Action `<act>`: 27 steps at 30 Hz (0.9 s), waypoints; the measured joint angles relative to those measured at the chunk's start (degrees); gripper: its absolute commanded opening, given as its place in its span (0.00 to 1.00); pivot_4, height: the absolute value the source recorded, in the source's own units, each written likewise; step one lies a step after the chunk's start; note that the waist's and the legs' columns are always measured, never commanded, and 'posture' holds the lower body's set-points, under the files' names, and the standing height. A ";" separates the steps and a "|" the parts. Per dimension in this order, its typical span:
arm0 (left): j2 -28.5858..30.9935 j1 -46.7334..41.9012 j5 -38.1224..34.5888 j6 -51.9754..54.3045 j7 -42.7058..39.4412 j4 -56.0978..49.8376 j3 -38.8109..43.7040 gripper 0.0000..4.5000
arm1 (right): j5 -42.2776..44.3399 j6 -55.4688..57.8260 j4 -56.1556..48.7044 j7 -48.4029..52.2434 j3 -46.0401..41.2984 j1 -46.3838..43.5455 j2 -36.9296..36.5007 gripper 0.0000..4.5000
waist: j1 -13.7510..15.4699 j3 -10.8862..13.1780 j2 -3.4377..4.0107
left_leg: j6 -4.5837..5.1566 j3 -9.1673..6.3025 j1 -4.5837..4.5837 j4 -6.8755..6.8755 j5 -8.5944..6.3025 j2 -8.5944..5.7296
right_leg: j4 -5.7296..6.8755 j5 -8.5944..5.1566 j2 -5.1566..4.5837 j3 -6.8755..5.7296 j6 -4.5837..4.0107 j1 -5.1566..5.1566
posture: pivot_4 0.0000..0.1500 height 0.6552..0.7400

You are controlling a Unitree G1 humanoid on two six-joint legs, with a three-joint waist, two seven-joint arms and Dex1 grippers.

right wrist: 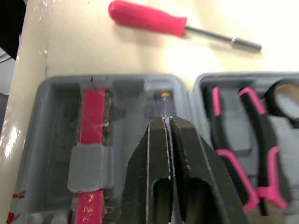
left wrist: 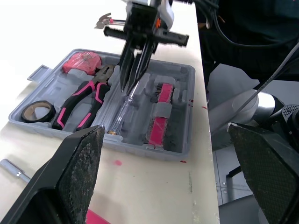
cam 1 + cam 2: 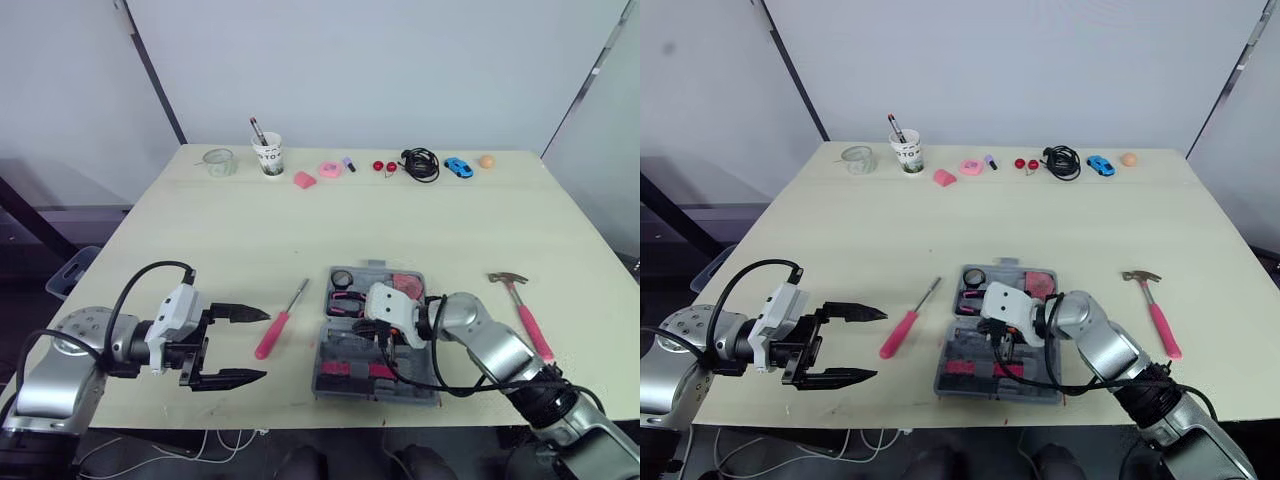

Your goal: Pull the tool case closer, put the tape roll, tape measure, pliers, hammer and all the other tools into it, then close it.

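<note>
Right pincer [image 1: 168,122] pinching clear screwdriver [image 2: 122,112] in tool case [image 2: 187,80], beside pliers [image 2: 86,98], tape roll [image 2: 29,115], left pincer [image 3: 266,346] open

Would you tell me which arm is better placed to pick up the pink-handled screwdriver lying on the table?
Left. Its open left gripper lies beside the pink-handled screwdriver; the right gripper is down in the grey plastic tool case, shut on a slim clear screwdriver.

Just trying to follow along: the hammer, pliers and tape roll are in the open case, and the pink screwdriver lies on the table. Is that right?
Not quite. The hammer lies on the table, right of the tool case, as the left eye view shows. The pliers and tape roll are in the open case, and the pink screwdriver lies on the table.
</note>
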 measured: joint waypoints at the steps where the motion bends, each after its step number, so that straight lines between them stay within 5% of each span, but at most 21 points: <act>1: 0.00 0.00 0.00 0.00 0.00 0.00 0.00 1.00 | -0.35 -1.05 1.20 -0.06 0.00 0.10 0.32 0.01 | 0.00 0.00 -0.01 | 0.00 0.00 0.00 0.00 0.00 0.00 | 0.00 0.00 0.00 0.00 0.00 0.00 | 1.00 1.00; 27: 0.01 -0.12 0.01 0.00 -0.05 0.04 0.00 1.00 | -4.56 -5.32 9.12 -0.51 -0.16 0.26 3.22 0.01 | -0.02 -0.04 -0.05 | 0.00 0.02 0.05 0.00 0.00 0.01 | 0.05 0.00 0.01 0.03 -0.01 0.00 | 1.00 1.00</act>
